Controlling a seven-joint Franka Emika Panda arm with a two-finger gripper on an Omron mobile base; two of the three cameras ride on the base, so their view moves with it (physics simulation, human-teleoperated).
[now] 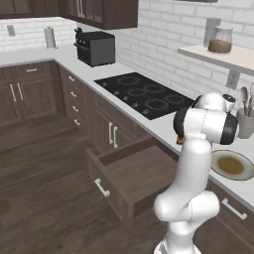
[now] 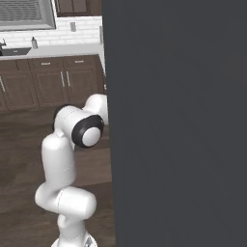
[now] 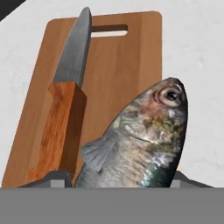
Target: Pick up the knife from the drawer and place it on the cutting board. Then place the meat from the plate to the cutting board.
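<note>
White bench (image 3: 197, 65) carries the board (image 3: 127, 78). The knife (image 3: 65, 109) lies along the board's left edge, leaving its right half free. The end effector (image 3: 120, 183) holds the meat (image 3: 140, 140) above that half, apparently for release. The plate (image 1: 233, 165) sits emptied; the drawer (image 1: 134, 173) stands open.

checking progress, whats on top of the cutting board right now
The knife lies on the cutting board, blade toward the slot handle. The meat hangs in front, hiding the board's near right part.
</note>
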